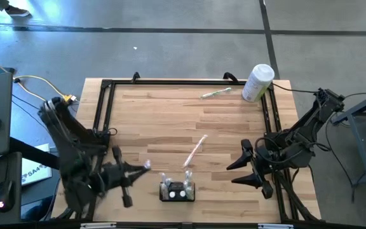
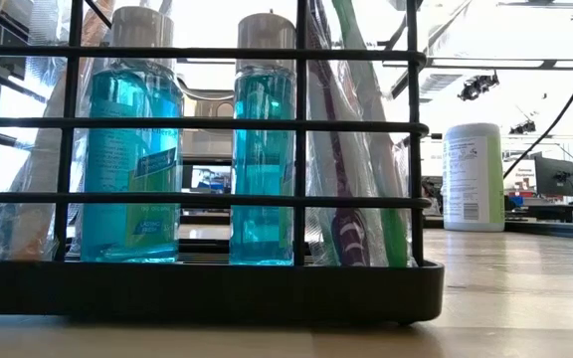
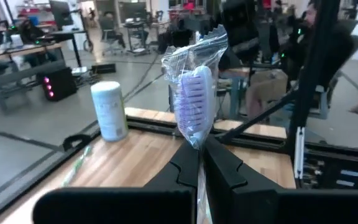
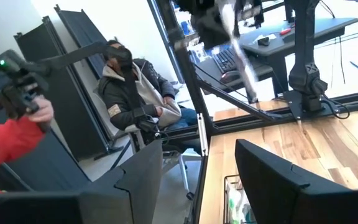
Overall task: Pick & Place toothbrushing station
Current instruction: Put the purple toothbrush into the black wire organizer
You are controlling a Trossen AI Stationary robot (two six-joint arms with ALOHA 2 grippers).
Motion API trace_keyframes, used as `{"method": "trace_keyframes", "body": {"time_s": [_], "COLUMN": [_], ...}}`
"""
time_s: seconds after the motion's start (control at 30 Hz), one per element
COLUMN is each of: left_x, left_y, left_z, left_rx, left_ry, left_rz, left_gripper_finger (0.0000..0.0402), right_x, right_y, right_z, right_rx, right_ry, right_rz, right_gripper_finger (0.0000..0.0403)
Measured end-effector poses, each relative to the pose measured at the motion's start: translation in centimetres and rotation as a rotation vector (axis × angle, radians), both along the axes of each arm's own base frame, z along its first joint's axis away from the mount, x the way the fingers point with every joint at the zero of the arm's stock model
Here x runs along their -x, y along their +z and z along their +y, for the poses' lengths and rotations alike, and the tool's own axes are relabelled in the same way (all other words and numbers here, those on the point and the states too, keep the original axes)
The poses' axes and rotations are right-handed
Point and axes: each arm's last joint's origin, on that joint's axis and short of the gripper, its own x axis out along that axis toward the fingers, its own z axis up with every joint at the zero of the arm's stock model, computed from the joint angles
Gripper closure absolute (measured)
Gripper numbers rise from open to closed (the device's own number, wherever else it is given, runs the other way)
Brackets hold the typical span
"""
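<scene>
**Obs. A:** Black wire holder, the toothbrushing station (image 1: 177,191), sits at the near edge of the desk (image 1: 170,121), about midway between the two arms. Low and boxy, long axis running across the desk, left to right.

**Obs. B:** Which jaws are closer?

**Obs. A:** Left gripper (image 1: 146,165), I judge. It hangs just left of the station and slightly farther in, clenched on a wrapped toothbrush (image 3: 194,102). The station lies to its right and a little nearer the desk edge. Right gripper (image 1: 234,173) waits farther off on the other side, jaws apart, holding nothing.

**Obs. B:** Views agree?

**Obs. A:** They add to each other. Left wrist view shows the purple bristle head in clear wrap poking up between the closed fingers; overhead gives only a pale speck there. Low view looks straight through the station bars: two blue mouthwash bottles (image 2: 132,149), wrapped brushes leaning at its right end. Overhead shows only the tops of those, but does show a loose brush (image 1: 196,151) on the desk just beyond the station, a green one (image 1: 215,93) by the far rail, and a white canister (image 1: 257,83) at the far right corner.
</scene>
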Motion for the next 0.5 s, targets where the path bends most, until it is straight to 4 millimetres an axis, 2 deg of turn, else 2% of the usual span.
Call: {"method": "trace_keyframes", "body": {"time_s": [0.17,0.33,0.5], "left_x": [2.8,4.7,5.3], "left_y": [1.6,1.3,-0.3], "left_z": [2.7,5.7,6.5], "left_rx": [-0.039,-0.005,-0.022], "left_ry": [-0.032,0.0,0.004], "left_rz": [0.025,0.062,0.086], "left_gripper_finger": [0.0401,0.04,0.04], "right_x": [0.0,0.0,-0.1], "right_y": [0.0,0.0,0.0], "right_z": [0.0,0.0,-0.1], "right_rx": [0.0,-0.001,0.0], "right_ry": [-0.002,-0.008,-0.016], "right_rz": [0.0,0.0,-0.001], "right_gripper_finger": [0.0207,0.0207,0.0207]}}
